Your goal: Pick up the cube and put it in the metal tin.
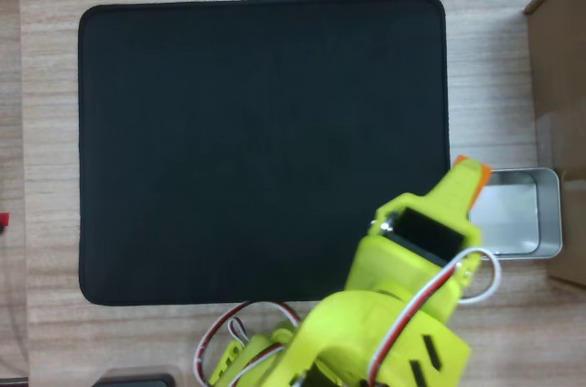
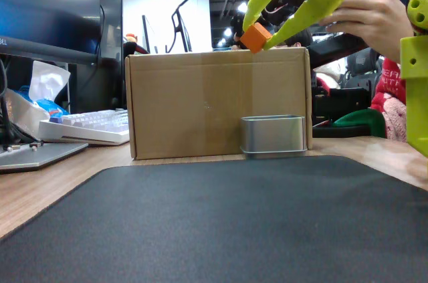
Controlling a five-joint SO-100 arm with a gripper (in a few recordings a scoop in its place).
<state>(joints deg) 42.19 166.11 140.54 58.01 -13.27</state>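
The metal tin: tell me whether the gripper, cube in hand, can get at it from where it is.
Probably yes. The gripper holds the cube above the metal tin, whose open top has nothing else over it.

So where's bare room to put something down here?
The large black rectangular mat is bare from its left edge to the yellow-green gripper. It is crowded at right: the shiny silver rectangular tin, the brown cardboard box, and the small orange cube held above.
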